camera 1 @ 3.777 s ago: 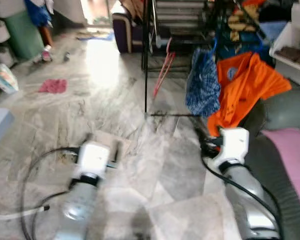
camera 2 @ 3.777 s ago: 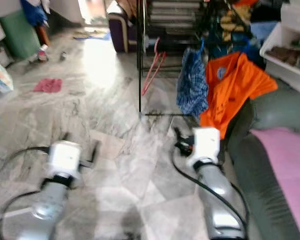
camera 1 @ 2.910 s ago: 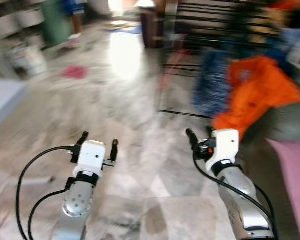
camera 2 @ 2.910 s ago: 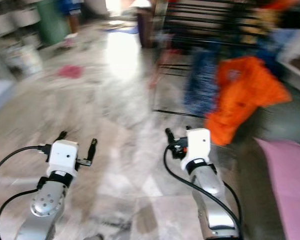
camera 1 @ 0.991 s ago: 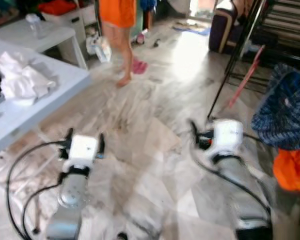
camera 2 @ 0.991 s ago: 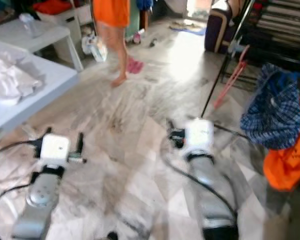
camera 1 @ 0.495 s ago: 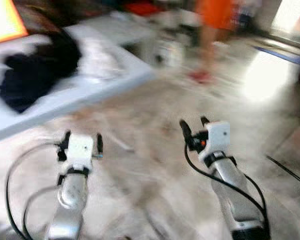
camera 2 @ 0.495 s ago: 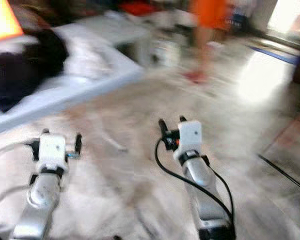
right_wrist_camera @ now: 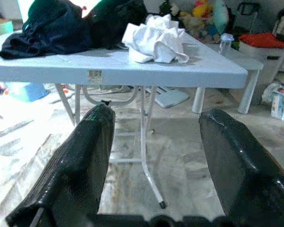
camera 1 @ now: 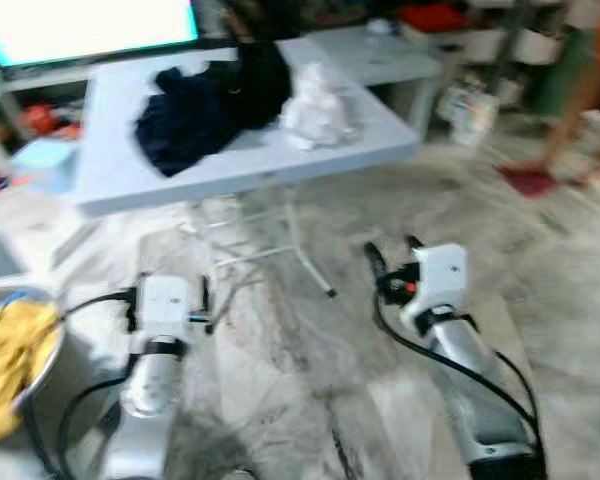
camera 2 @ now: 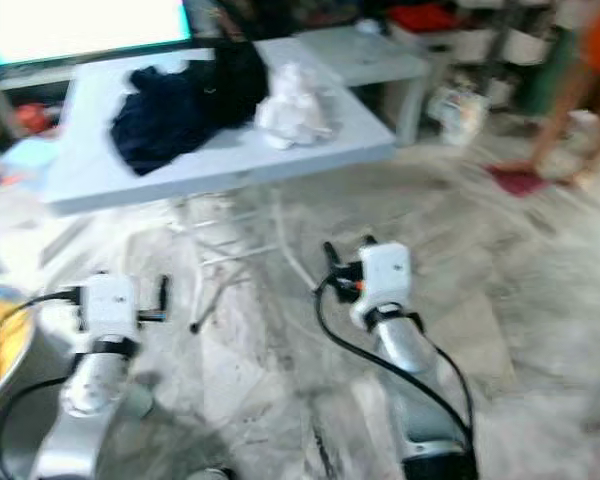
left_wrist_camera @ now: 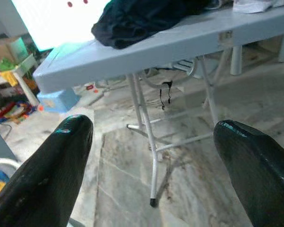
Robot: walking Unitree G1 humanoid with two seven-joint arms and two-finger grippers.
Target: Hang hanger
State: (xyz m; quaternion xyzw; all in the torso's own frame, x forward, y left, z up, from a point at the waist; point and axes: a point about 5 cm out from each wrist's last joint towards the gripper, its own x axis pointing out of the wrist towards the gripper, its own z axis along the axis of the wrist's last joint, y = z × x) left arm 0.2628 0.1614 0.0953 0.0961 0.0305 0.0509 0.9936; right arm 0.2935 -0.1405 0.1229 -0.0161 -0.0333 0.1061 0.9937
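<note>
We see both the left end effector (left_wrist_camera: 151, 156) and right end effector (right_wrist_camera: 154, 142) spread wide, empty, facing the desk (camera 1: 310, 160). No hanger is visible; we risk clipping the desk legs (right_wrist_camera: 149, 156) approaching.

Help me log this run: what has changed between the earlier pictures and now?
The camera has swung left, from the drying rack with the orange and blue clothes to a folding table bearing dark clothes and a white cloth. Nothing was grasped or released: the left gripper and right gripper stay open, empty, held forward.
</note>
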